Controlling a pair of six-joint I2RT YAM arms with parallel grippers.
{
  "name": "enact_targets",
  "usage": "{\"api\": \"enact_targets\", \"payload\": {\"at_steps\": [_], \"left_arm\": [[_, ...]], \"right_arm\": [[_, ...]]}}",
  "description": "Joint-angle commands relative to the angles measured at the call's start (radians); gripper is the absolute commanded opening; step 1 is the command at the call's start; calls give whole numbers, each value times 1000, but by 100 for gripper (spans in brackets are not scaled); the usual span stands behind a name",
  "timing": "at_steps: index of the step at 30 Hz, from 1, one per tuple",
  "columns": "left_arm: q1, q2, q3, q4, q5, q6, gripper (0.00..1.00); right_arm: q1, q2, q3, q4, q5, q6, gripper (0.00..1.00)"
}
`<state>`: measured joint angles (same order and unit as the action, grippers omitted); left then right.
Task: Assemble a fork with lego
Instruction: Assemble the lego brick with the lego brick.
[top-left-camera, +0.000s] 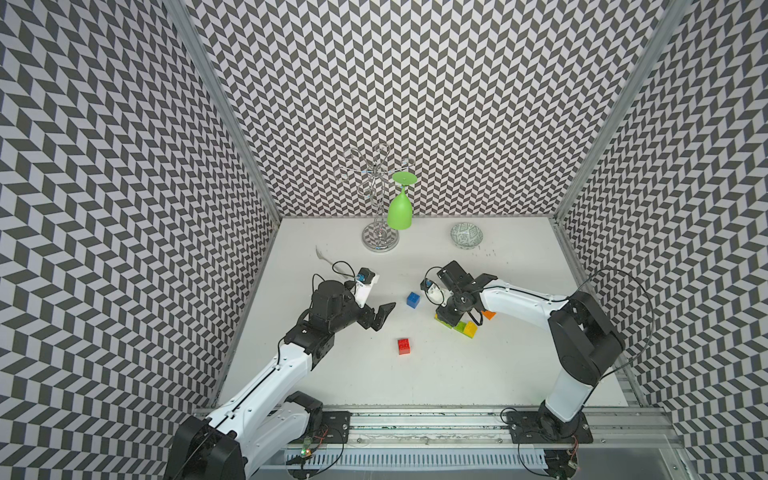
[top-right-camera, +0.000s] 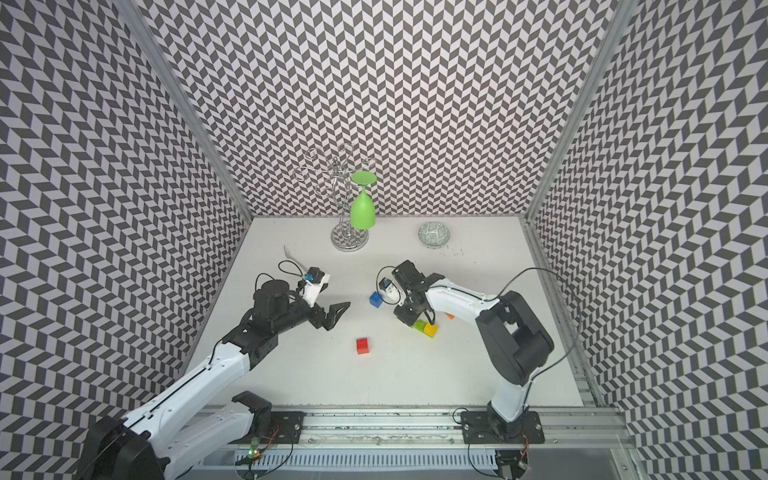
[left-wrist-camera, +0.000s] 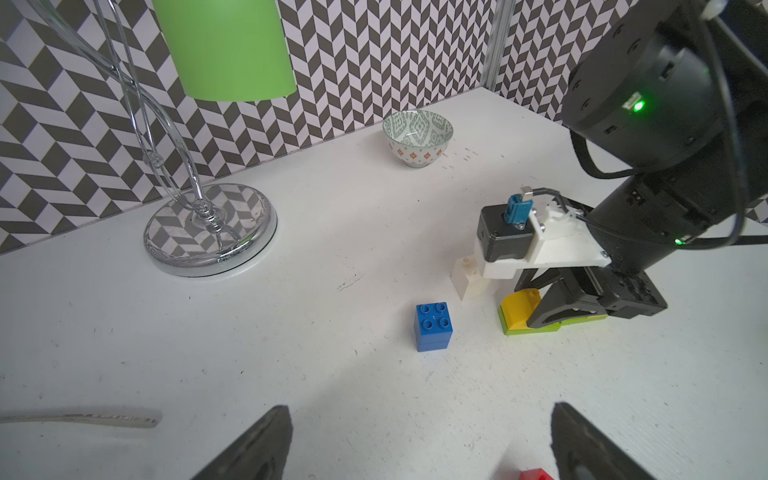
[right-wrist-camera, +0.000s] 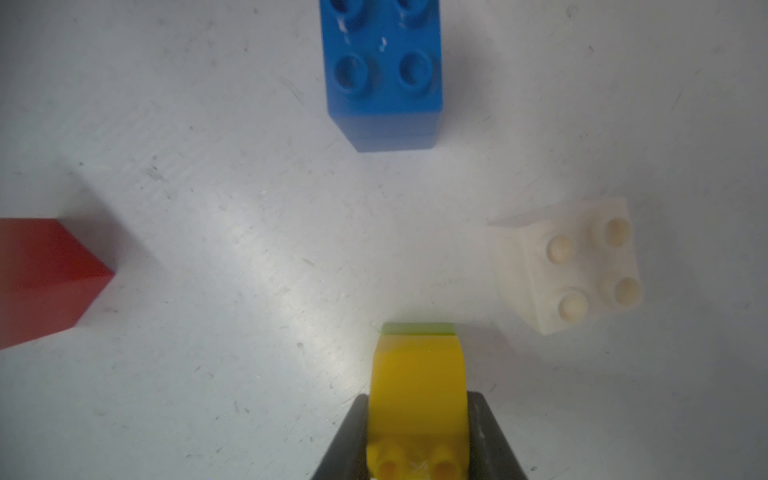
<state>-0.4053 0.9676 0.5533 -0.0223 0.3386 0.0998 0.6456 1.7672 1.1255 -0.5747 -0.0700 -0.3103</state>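
Yellow plastic sits between the two jaws of the right gripper (right-wrist-camera: 419, 397), which are clamped on one yellow brick (right-wrist-camera: 417, 365). That brick rests on a lime green layer (left-wrist-camera: 534, 329) on the white table (top-left-camera: 415, 382), right of centre. I cannot tell whether the layer is one brick or two. A second yellow brick (top-left-camera: 471, 329) shows just beside the green in a top view. One orange brick (top-left-camera: 489, 315) lies near it, partly under the arm.

Three more bricks stand loose and apart: one blue brick (top-left-camera: 413, 299), one white brick (right-wrist-camera: 582, 266) and one red brick (top-left-camera: 403, 345). The left gripper (top-left-camera: 384, 313) hangs over the table with its jaws apart, holding nothing.

Towards the back are one wire rack (top-left-camera: 380, 243) with one green glass (top-left-camera: 400, 212) hanging upside down, one patterned bowl (top-left-camera: 466, 235) and one metal fork (top-left-camera: 328, 261).
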Motion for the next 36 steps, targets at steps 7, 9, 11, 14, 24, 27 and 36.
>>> {"api": "enact_targets", "payload": {"at_steps": [7,9,11,14,24,27,36], "left_arm": [[-2,2,-3,20,18,6,99],[-3,2,-4,21,18,6,98],[-4,2,-3,22,18,4,99],[-5,2,-4,20,17,5,99],[-4,-23,5,14,-70,2,99],[-3,-31,8,12,-102,-7,99],[-1,-44,9,10,-137,-17,99]], "right_arm": [[6,125,24,-129,-1,9,0],[9,158,43,-156,9,9,0],[14,185,60,-180,27,7,0],[20,214,70,-194,41,5,0],[54,82,48,-114,-22,-47,4],[70,73,51,-102,-13,-41,9],[80,52,80,-71,5,12,38]]}}
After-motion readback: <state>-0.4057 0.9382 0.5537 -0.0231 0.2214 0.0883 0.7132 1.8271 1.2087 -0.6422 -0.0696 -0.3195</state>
